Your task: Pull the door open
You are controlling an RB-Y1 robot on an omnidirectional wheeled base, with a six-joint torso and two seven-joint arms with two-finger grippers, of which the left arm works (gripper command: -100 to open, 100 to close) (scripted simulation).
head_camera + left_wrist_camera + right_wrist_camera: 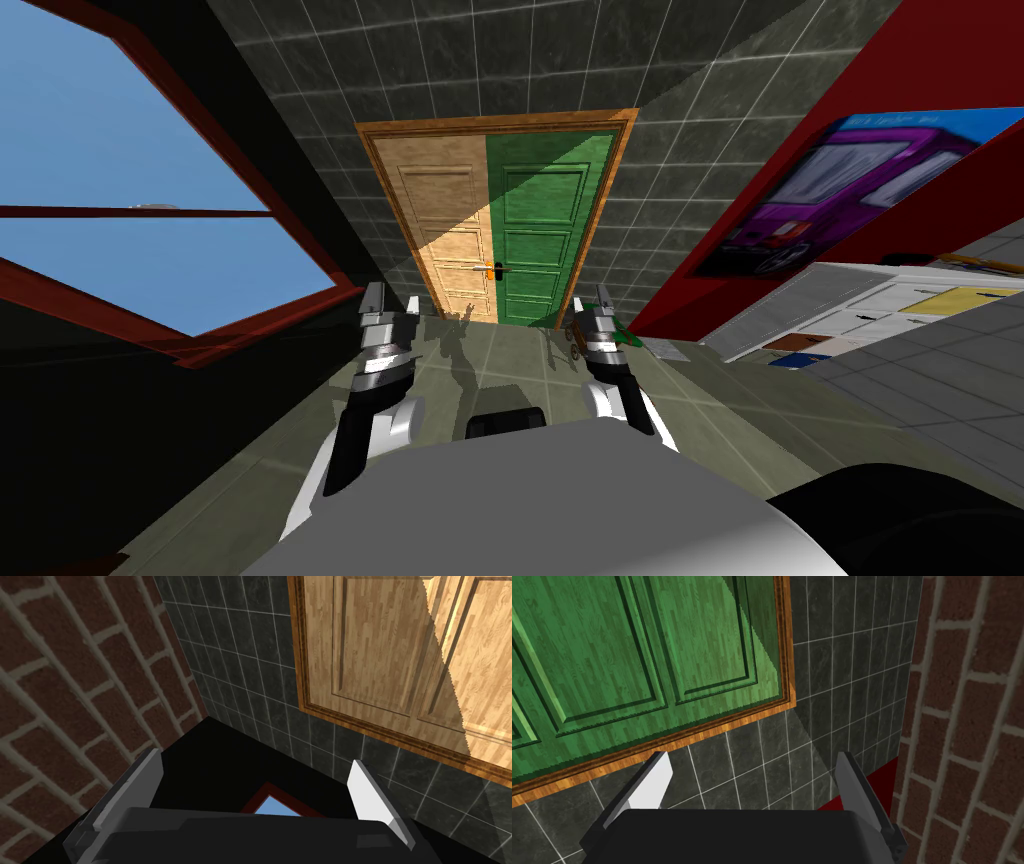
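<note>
Head view: left hand [390, 303] and right hand [591, 299] (both spread, empty) face the door [530, 230].

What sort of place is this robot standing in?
Probably a hallway inside a house: a panelled door, half tan, half green, in a dark tiled wall, a red-framed window and a poster of a purple van.

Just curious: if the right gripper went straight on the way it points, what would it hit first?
The right gripper would probably meet the dark tiled wall just beside the wooden door frame, not the green door leaf.
</note>
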